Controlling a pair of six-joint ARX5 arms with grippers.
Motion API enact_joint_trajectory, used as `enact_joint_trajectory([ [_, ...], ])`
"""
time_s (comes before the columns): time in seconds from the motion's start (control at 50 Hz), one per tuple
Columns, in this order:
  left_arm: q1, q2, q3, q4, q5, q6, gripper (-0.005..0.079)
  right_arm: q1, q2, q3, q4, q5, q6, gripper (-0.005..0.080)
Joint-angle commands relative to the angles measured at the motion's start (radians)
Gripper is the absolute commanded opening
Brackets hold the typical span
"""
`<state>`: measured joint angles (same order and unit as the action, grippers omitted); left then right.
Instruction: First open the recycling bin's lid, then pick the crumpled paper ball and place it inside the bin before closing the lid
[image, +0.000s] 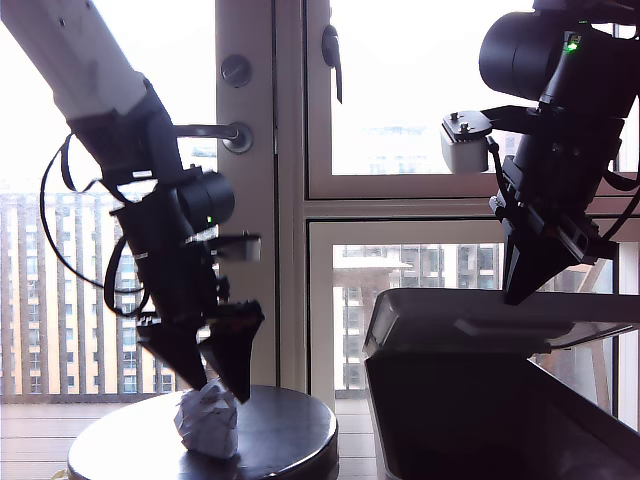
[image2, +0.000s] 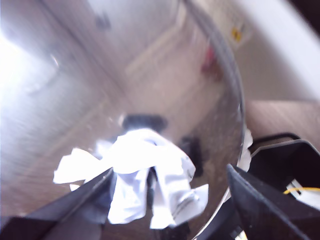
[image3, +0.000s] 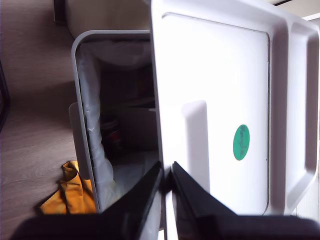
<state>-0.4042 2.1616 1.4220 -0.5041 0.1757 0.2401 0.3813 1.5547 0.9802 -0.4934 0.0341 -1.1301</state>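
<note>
my first gripper (image: 222, 392) open over the small crumpled white paper ball (image: 208, 420); my second gripper (image: 515, 296) pinching the flat grey rectangular plastic lid (image: 500, 325)
the ball sits on the round dark glossy table (image: 290, 425) at the exterior view's left; first claw's two dark fingers are spread wide, one to each side of the ball, tips down at its top, nothing clamped; cannot tell whether the tips touch the paper; at the exterior view's right the large light grey rectangular plastic bin (image: 480, 420) stands beside the table; its lid is lifted off the rim on the gripped side, dark interior showing; second claw's fingers are closed nearly together on the lid's raised edge; small round green mark (image3: 241, 142) on the lid faces the second wrist camera; orange cloth (image3: 70, 192) lies on the wooden floor beside the bin
</note>
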Motion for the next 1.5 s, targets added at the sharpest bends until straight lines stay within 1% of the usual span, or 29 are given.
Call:
enact_joint_trajectory([
  [0.0,-0.002,0.023,0.008,0.008,-0.002,0.007,0.0641,-0.002,-0.006,0.004,0.021,0.001,0.009,-0.0013],
  [0.3,-0.005,0.058,0.008,0.002,-0.032,0.016,0.0639,-0.002,-0.006,0.004,0.021,0.001,0.031,-0.0013],
  [0.6,-0.005,0.058,0.071,-0.140,-0.090,0.037,0.0639,-0.002,-0.006,0.004,0.025,-0.001,0.035,-0.0013],
  [0.74,-0.003,0.058,0.077,-0.185,-0.100,0.048,0.0639,-0.002,-0.006,0.004,0.025,-0.001,0.035,-0.0013],
  [0.98,-0.003,0.058,0.076,-0.235,-0.137,0.055,0.0639,-0.002,-0.006,0.004,0.026,-0.002,0.060,-0.0013],
  [1.28,0.003,0.058,0.076,-0.318,-0.159,0.055,0.0639,-0.002,-0.006,0.004,0.025,-0.001,0.060,-0.0013],
  [1.48,0.011,0.064,0.076,-0.333,-0.166,0.047,0.0639,-0.002,-0.006,0.004,0.026,-0.001,0.060,-0.0013],
])
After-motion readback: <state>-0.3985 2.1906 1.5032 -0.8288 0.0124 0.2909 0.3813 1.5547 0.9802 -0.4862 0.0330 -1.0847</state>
